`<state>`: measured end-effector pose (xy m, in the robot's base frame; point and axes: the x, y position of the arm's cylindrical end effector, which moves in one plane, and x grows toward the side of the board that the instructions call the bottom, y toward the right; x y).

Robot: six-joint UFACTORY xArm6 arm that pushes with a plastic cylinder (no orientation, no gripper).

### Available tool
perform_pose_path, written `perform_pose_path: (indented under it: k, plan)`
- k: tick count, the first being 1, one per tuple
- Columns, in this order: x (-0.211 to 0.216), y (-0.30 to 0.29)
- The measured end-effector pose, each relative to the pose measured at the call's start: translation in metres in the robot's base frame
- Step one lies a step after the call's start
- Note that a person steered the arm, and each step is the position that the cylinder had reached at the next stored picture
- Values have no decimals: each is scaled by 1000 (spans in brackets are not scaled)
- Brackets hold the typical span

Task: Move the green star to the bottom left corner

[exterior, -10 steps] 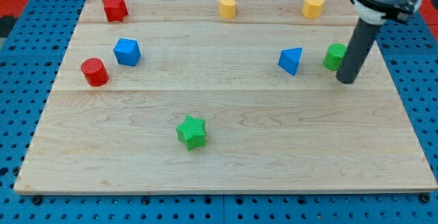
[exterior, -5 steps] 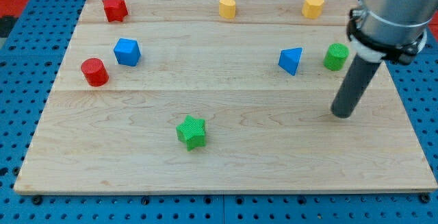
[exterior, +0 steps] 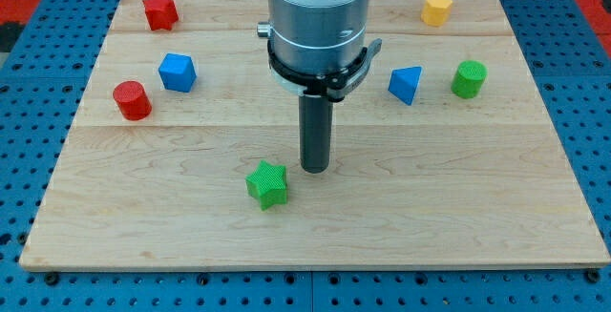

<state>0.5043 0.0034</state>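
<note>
The green star [exterior: 267, 183] lies on the wooden board [exterior: 430, 217], below the board's middle and a little to the view's left. My tip [exterior: 315, 168] rests on the board just to the right of the star and slightly above it, with a small gap between them. The arm's grey body rises above the tip and hides the top middle of the board.
A red star [exterior: 160, 11] sits at the top left, a blue block [exterior: 178, 72] and a red cylinder [exterior: 132, 100] at the left. A blue triangular block [exterior: 406, 84], a green cylinder [exterior: 469, 79] and a yellow block [exterior: 436, 9] sit at the right.
My tip has swept from the right side of the board, near the green cylinder, leftward to just beside the green star. The arm now hides the yellow block at top middle. No block has moved.
</note>
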Motion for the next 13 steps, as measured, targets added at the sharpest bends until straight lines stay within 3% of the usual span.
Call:
perform_pose_path:
  k: [2, 4, 7, 9, 11, 13]
  plan:
    - [26, -5]
    - [35, -48]
    - [21, -150]
    - [-23, -182]
    - [-23, -171]
    - [21, -171]
